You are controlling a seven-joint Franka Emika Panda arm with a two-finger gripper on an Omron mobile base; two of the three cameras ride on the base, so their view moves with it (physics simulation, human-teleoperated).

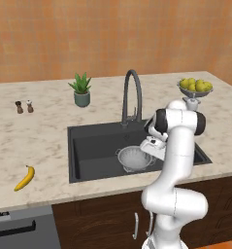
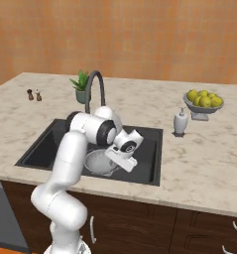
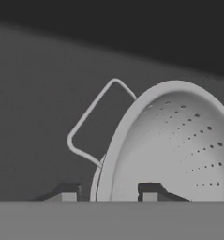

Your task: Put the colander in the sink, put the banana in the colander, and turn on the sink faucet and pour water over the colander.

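The rectangular matte black sink (image 1: 88, 141) in the beige marble counter (image 1: 40, 136) holds the small perforated silvery metal colander (image 1: 133, 158). The two-finger gripper (image 3: 106, 193) straddles its rim, fingers slightly apart. The curved yellow banana (image 1: 24, 178) lies on the counter. No writing is legible.

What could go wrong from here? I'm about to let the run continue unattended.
1. The gripper straddles the rim of the silvery perforated metal colander in the black rectangular sink; lifting away before the jaws are clear might drag or tip it.
2. The curved yellow banana lies near the counter's front edge; a clumsy grasp could push it off.
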